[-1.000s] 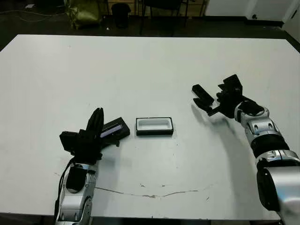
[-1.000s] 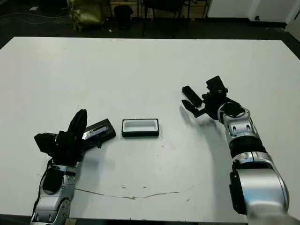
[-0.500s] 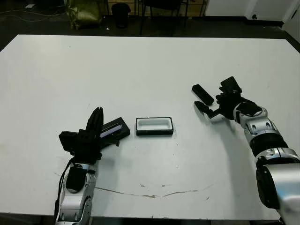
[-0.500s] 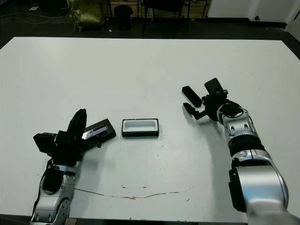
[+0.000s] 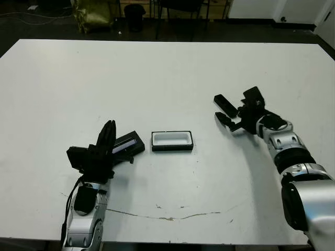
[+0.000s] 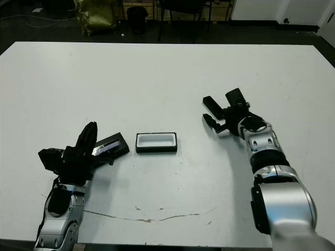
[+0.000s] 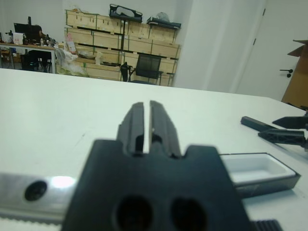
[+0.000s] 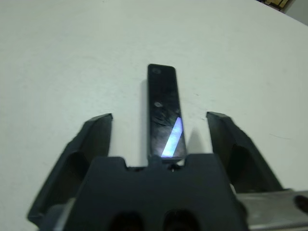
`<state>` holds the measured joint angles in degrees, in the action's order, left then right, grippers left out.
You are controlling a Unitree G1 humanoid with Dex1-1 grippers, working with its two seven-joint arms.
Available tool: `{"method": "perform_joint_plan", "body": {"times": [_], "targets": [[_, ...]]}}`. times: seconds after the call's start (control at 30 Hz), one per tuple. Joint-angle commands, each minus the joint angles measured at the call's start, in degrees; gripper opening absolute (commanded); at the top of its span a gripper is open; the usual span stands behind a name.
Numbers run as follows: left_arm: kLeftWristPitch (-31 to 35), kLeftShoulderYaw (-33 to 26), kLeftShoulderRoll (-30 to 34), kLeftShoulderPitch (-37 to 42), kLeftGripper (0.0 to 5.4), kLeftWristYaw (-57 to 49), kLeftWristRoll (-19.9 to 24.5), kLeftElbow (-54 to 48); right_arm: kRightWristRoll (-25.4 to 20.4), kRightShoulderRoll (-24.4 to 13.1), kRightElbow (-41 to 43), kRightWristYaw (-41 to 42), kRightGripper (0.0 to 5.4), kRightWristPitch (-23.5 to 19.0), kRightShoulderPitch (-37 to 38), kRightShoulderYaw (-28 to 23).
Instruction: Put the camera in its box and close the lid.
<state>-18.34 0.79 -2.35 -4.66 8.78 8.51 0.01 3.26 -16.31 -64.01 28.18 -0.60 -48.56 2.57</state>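
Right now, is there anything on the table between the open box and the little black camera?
No. In the left eye view only bare white table lies between the box and the camera.

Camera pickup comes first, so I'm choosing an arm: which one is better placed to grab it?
Right. The right gripper is open with the camera lying between its fingers; the left gripper sits shut by the lid.
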Motion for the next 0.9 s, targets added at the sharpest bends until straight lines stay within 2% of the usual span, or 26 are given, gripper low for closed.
{"method": "perform_joint_plan", "body": {"times": [0.03,0.27,0.43,0.53,0.77,0.9], "targets": [[1.39,0.01,0.35,-0.84,0.0,-0.35,-0.54,0.0,1.75,1.1,-2.65,-0.02,3.4,-0.5,2.59,1.48],[1.98,0.04,0.04,-0.9,0.0,-0.72,-0.47,-0.38,2.42,2.42,-3.84,-2.36,1.82,-2.89,2.39,2.41],[1.57,-0.09,0.06,-0.7,0.0,-0.99,-0.86,-0.13,2.47,2.1,-4.09,-0.34,0.81,-2.98,2.51,2.78],[1.93,-0.07,0.21,-0.8,0.0,-1.16,-1.03,-0.49,2.31,1.94,-4.11,0.61,0.61,-3.46,2.44,2.83],[1.51,-0.07,0.0,-0.76,0.0,-1.28,-0.98,-0.28,1.49,1.58,-3.73,1.79,0.59,-4.66,2.07,2.0],[1.67,0.0,0.11,-0.88,0.0,-1.23,-0.86,-0.44,0.77,0.71,-1.51,2.44,0.59,-3.06,2.21,1.39]]}}
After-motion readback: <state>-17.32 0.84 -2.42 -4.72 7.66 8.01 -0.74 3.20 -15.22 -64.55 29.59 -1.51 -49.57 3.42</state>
